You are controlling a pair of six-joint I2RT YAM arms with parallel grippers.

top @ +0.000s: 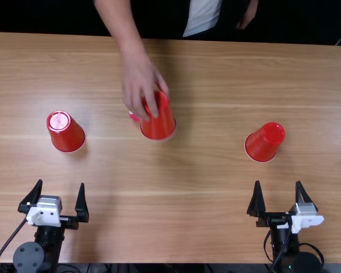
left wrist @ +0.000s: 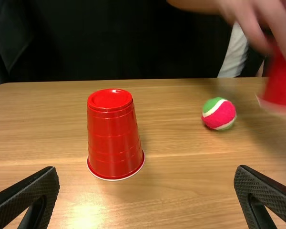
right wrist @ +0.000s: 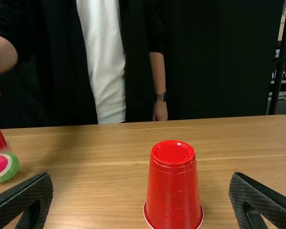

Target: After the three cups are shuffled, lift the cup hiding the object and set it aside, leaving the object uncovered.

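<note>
Well beyond left end effector (top: 59,183), ball (left wrist: 219,113).

Three red cups in the top view: the left cup (top: 66,132) at centre left, the middle cup (top: 158,118) near the centre, and the right cup (top: 265,142) at centre right. One pink and green ball (left wrist: 219,113). One hand (top: 141,85) on the middle cup. Two grippers along the lower edge: the left gripper (top: 60,183) and the right gripper (top: 277,183). One wooden table (top: 216,74).
</note>
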